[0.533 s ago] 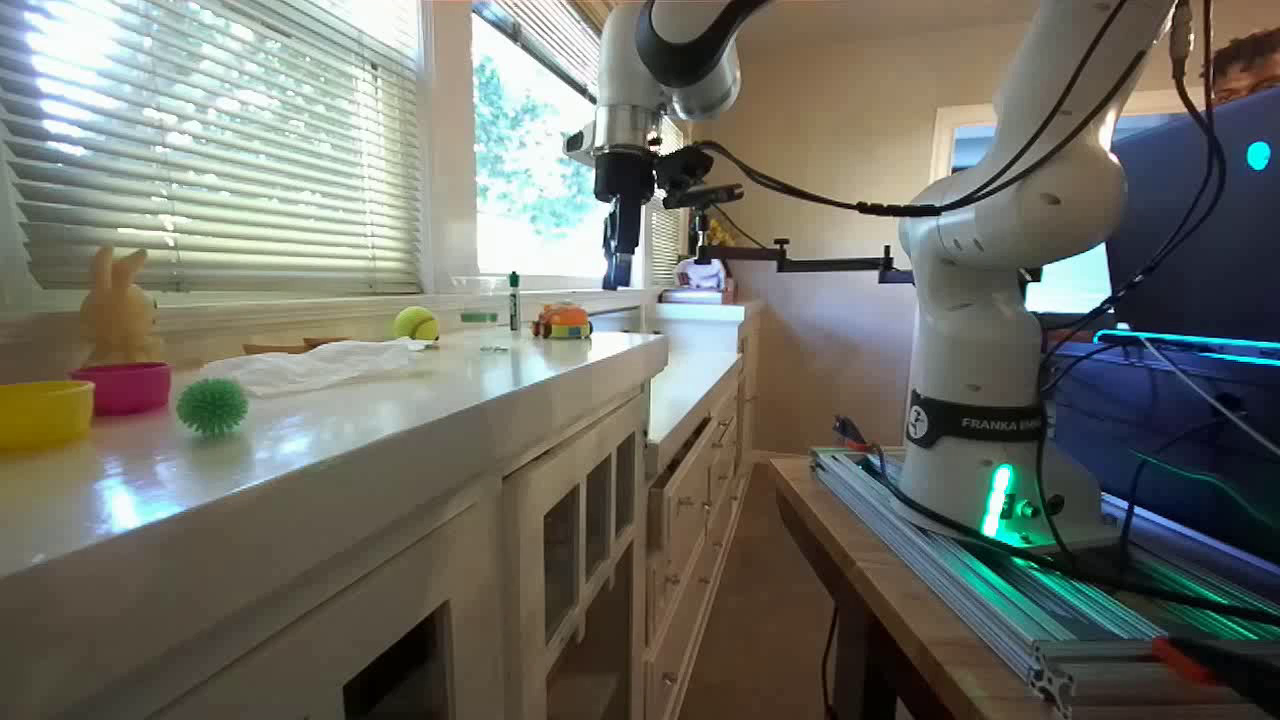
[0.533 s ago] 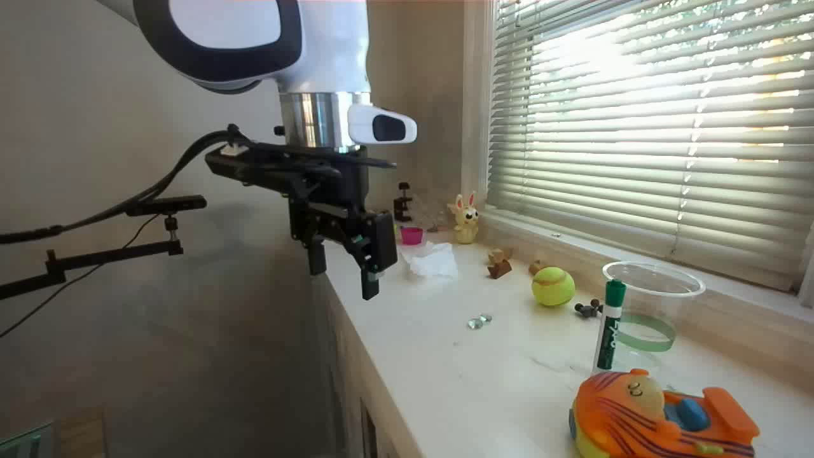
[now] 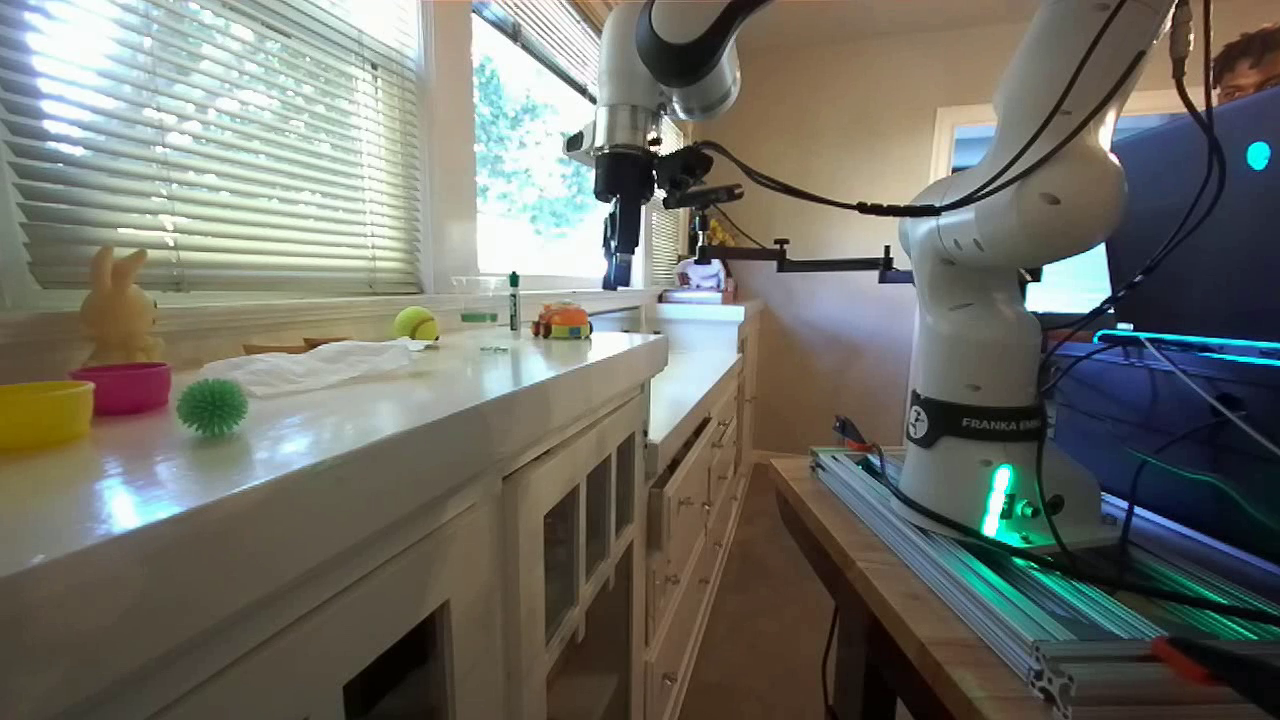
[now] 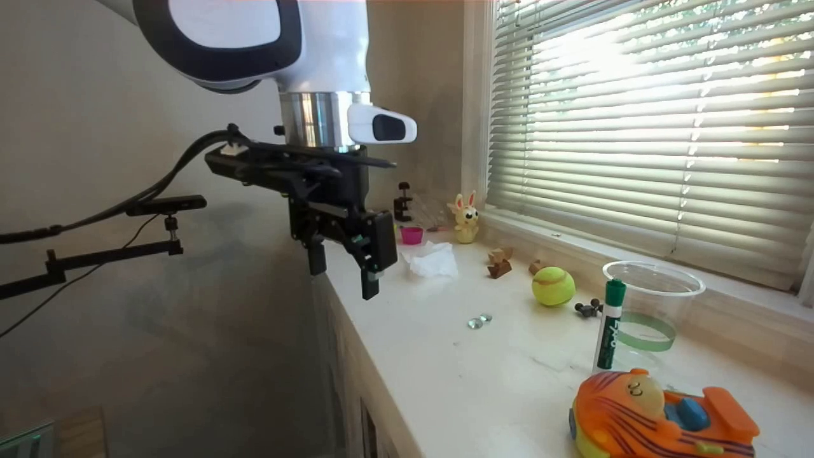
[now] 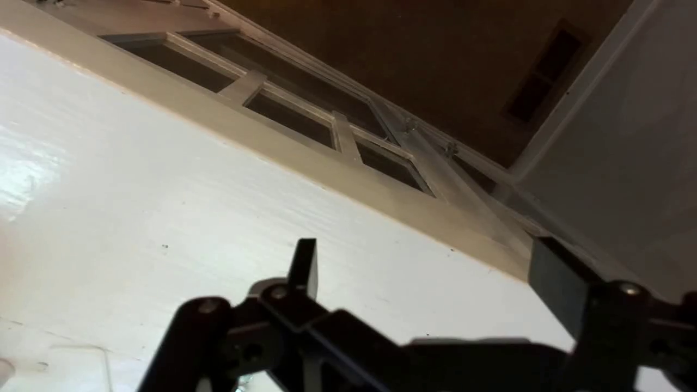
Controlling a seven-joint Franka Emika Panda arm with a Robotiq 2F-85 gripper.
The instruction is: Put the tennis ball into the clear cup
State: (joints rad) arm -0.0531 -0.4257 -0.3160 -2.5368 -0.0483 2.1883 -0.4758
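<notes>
Black two-fingered gripper [image 4: 343, 275] hangs above glossy white countertop [image 4: 496, 394], fingers wide apart. Fuzzy yellow-green tennis ball [image 4: 553, 286] on countertop, dark knobbed piece [image 4: 589, 309] just beside. In an exterior view, upright green-capped marker [image 4: 608, 327] partly hides clear plastic cup [image 4: 655, 308]; orange toy car [image 4: 664, 416] in front.

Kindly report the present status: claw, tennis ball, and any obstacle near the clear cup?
Claw open, empty. Tennis ball on countertop, outside clear cup. Green-capped marker upright close to cup; may hinder approach.
</notes>
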